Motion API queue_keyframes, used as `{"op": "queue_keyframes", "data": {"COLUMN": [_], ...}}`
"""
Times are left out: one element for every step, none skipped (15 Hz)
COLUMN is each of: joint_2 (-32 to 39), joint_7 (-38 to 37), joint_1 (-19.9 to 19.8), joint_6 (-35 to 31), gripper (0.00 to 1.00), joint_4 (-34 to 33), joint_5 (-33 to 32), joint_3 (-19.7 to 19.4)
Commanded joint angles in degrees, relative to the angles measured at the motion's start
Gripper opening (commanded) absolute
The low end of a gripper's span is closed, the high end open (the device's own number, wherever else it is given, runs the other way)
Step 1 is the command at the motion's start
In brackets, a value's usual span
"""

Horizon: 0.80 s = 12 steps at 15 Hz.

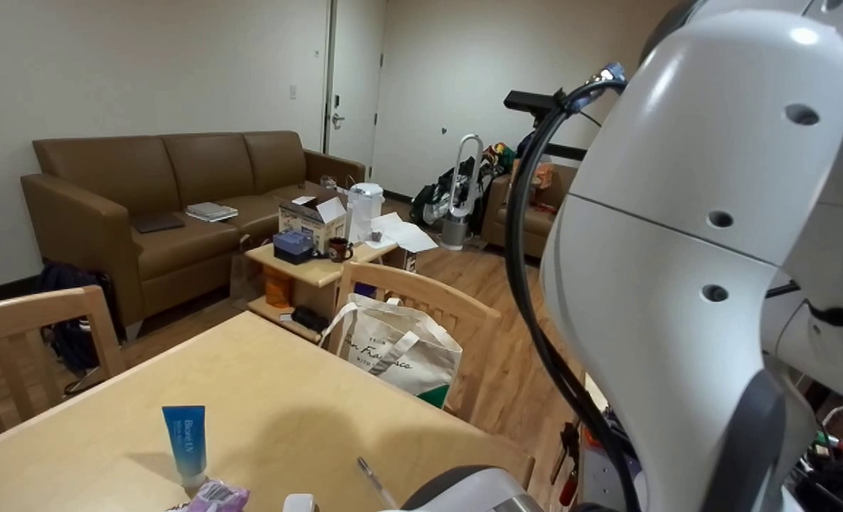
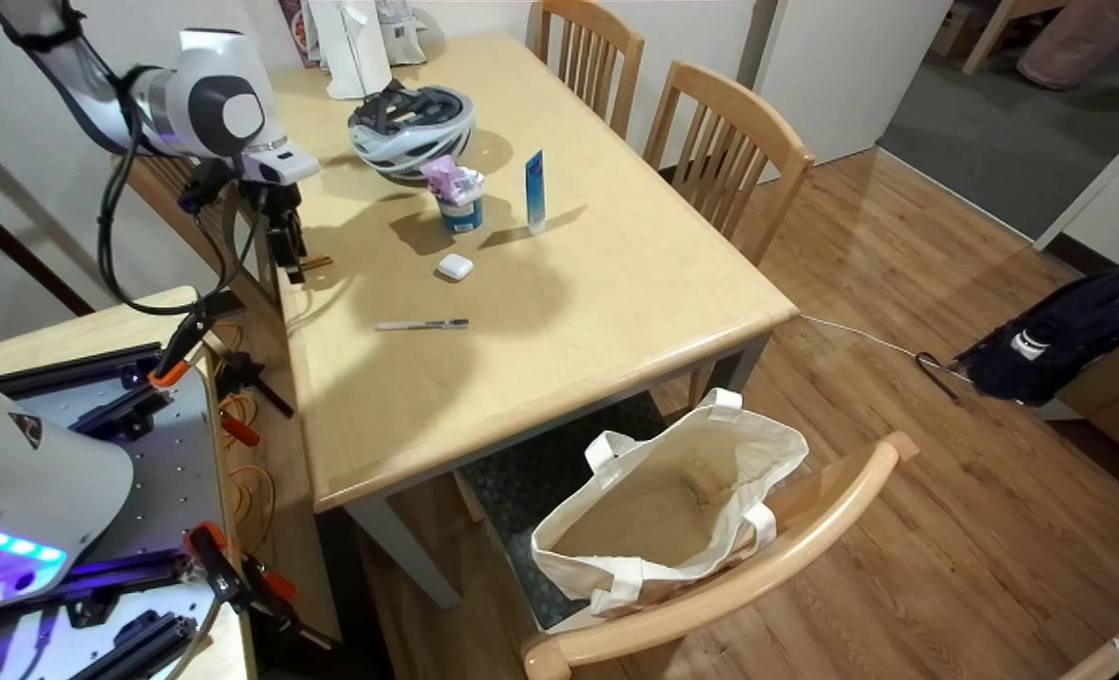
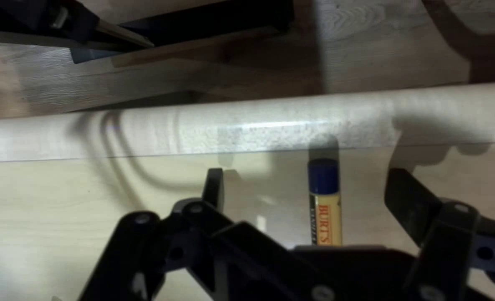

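In the wrist view a lip balm stick (image 3: 324,213) with a dark blue cap and a yellow label lies on the table, its cap towards the table edge. My gripper (image 3: 306,179) stands open around it, one finger on each side, with gaps between stick and fingers. The stick's lower end is hidden behind the gripper's body. In an exterior view the gripper (image 2: 295,272) points down at the table's edge, close above the surface. A small tan shape beside the fingers there seems to be the stick. The gripper's fingers are out of sight in the exterior view with the sofa.
On the table (image 2: 616,274) are a pen (image 2: 422,325), a white case (image 2: 455,266), a blue tub (image 2: 462,215) with a purple wrapper (image 2: 446,178) on top, an upright blue tube (image 2: 534,189) and a helmet (image 2: 408,142). A tote bag (image 2: 672,510) sits on a chair.
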State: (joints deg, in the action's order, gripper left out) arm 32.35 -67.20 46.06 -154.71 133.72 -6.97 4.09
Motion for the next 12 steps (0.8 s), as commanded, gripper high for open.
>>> {"op": "queue_keyframes", "data": {"joint_2": [0.4,0.5,0.4,0.3,0.3,0.3,0.3,0.3,0.0,-0.2,-0.7,-1.4], "joint_7": [3.5,3.7,4.0,4.1,4.3,4.5,4.7,4.7,4.7,5.1,5.2,5.1], "joint_1": [-0.6,-0.3,-0.2,-0.2,-0.2,-0.1,-0.1,-0.1,-0.2,-0.5,-0.7,-0.7], "joint_6": [2.8,3.0,2.9,2.8,2.4,2.2,2.0,1.9,2.3,2.6,3.8,5.4], "gripper": [0.67,0.61,0.53,0.47,0.41,0.34,0.28,0.21,0.15,0.07,0.02,0.01], "joint_4": [-1.1,-1.5,-1.8,-1.9,-2.0,-2.1,-2.1,-2.2,-2.1,-2.0,-2.0,-2.0], "joint_5": [0.0,-0.3,-0.3,-0.3,-0.3,-0.3,-0.1,-0.1,0.1,0.4,0.7,0.7], "joint_3": [0.3,0.0,0.0,0.0,0.1,0.1,0.3,0.4,0.5,0.7,0.8,0.7]}}
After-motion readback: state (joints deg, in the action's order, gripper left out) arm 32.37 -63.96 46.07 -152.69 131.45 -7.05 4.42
